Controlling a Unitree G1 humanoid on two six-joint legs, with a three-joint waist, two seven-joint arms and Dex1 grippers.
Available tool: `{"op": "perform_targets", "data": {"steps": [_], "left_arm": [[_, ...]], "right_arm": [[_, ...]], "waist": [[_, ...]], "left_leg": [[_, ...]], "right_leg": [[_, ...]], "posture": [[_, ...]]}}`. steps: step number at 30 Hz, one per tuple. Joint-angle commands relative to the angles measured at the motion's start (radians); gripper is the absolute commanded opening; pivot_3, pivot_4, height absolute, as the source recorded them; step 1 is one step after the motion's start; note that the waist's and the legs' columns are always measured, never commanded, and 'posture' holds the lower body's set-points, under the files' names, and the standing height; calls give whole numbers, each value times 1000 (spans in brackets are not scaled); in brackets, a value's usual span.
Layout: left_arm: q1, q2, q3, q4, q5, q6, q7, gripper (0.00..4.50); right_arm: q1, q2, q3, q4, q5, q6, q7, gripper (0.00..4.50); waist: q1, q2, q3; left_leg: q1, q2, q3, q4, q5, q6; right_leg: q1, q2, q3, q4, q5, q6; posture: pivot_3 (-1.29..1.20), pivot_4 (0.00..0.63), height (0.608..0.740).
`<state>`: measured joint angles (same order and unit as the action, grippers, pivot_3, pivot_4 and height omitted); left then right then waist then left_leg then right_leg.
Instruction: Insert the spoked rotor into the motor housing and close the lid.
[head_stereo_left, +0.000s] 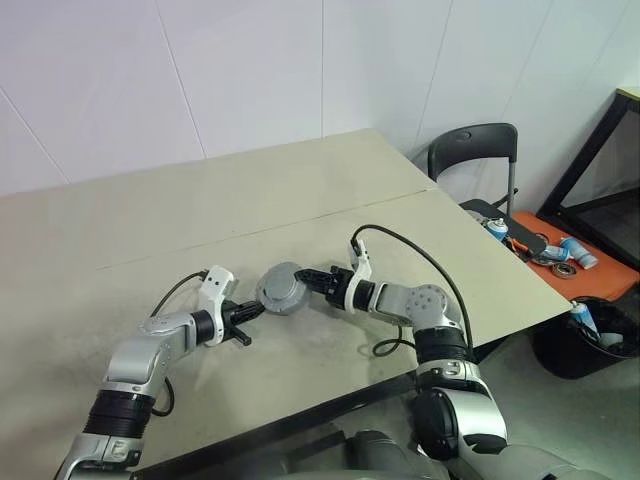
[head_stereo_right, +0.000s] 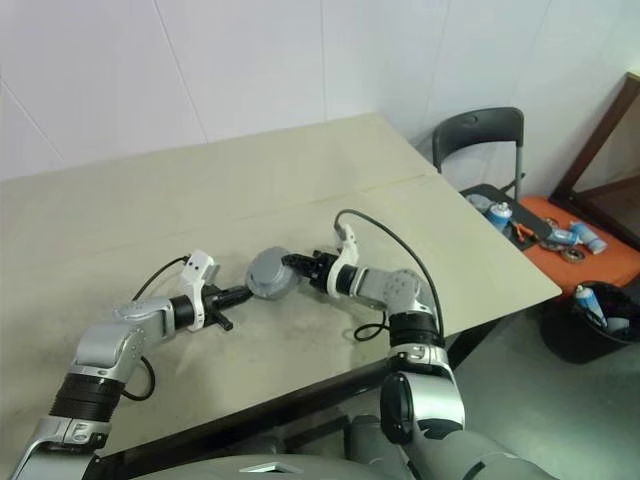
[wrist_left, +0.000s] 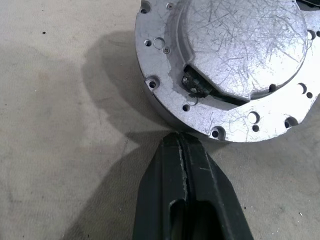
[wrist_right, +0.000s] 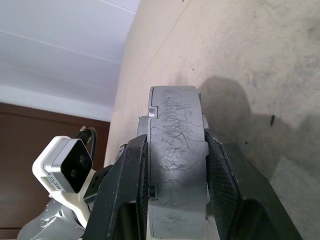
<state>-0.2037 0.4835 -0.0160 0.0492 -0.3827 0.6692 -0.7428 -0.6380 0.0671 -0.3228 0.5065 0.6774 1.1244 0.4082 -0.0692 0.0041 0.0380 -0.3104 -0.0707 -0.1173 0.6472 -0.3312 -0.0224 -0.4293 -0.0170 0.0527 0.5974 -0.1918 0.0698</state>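
Centrally in the left eye view: round silver-grey metal motor housing (head_stereo_left: 281, 290) held up on edge over the beige tabletop (head_stereo_left: 250, 200), well back from the front edge, between the two arms. Right gripper (head_stereo_left: 312, 279) grasping the housing from the right, black jaws clamped across its thickness. Left gripper (head_stereo_left: 252, 313) just left of the housing, jaws clenched on nothing, tip at the housing's lower left rim. Far right, past the tabletop: black folding chair (head_stereo_left: 474, 150), orange surface (head_stereo_left: 600, 270) strewn with small items.

Next, left wrist view: scratched, hole-dotted flat face of the housing close ahead, left jaws pressed together with the tip right at the rim; whether touching, cannot tell.

Lastly, right wrist view: housing edge-on, one black finger (wrist_right: 125, 185) on each flat face, squeezed tight; white camera block (wrist_right: 62, 165) of the left wrist beyond it.
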Motion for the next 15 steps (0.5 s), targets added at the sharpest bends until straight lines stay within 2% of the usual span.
{"op": "perform_targets", "data": {"steps": [1,11,15], "left_arm": [[-16,0,16,-28,-10,-7,-1,0],[-13,-5,13,-29,-7,-8,3,0],[-9,-3,16,-38,-13,-2,4,0]], "right_arm": [[-32,45,24,-19,19,0,-6,1254],[-20,25,22,2,-7,-10,-31,1217],[-38,28,-33,48,13,-18,-75,1217]], "waist": [[0,0,0],[0,0,0],[0,0,0]], "left_leg": [[0,0,0,0,0,0],[0,0,0,0,0,0],[0,0,0,0,0,0]], "right_leg": [[0,0,0,0,0,0],[0,0,0,0,0,0],[0,0,0,1,0,0]], "posture": [[0,0,740],[0,0,740],[0,0,740]]}}
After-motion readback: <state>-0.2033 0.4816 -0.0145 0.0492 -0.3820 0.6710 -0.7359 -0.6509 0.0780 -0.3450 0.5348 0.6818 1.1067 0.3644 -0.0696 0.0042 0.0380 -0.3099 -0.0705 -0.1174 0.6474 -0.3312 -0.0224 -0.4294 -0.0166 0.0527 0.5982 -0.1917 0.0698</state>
